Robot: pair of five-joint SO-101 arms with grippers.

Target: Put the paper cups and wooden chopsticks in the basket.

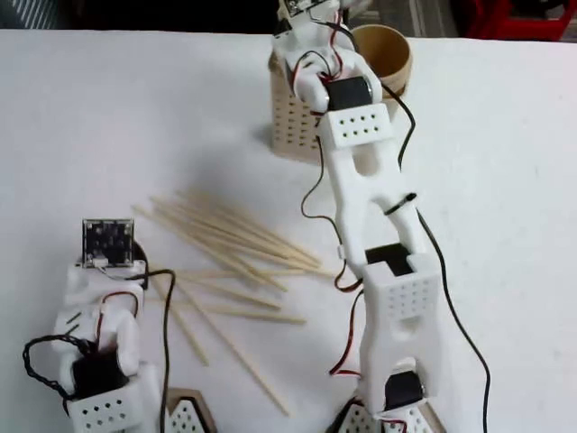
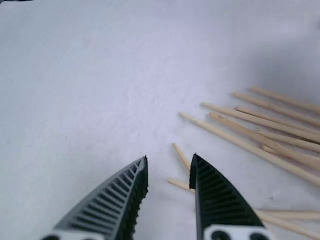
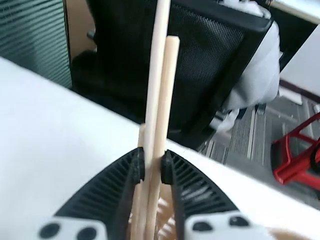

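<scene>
At the near left of the white table [image 1: 135, 108], the left gripper [image 2: 169, 165] hangs low over bare tabletop, its ribbed black jaws a narrow gap apart and holding nothing. The loose chopsticks [image 1: 230, 239] lie scattered just to its right, a fan of pale wooden sticks crossing one another between the two arms. In the left wrist view the butt end of one stick reaches the gap between the fingertips [image 2: 196, 167], while the rest of the loose chopsticks [image 2: 260, 130] lie a little farther off to that same side. Whether that stick touches the jaws cannot be told.

The right arm [image 1: 370, 207] stretches from the near edge across the table to the far side, its red and black cables [image 1: 315, 198] trailing beside it. The right gripper [image 3: 152, 167] is clamped tight on the held chopsticks [image 3: 161, 90], at least two sticks that stand nearly upright and rise well above the jaws. Directly under the jaws sits the basket [image 3: 165, 212]. In the high view it is a beige perforated basket [image 1: 293, 126] whose left wall stands clear of the arm. At its far right is a brown paper cup [image 1: 392, 50], upright and open at the top. Whether the cup stands inside the basket or behind it cannot be told. A black mesh office chair [image 3: 215, 60] stands beyond the table edge.
</scene>
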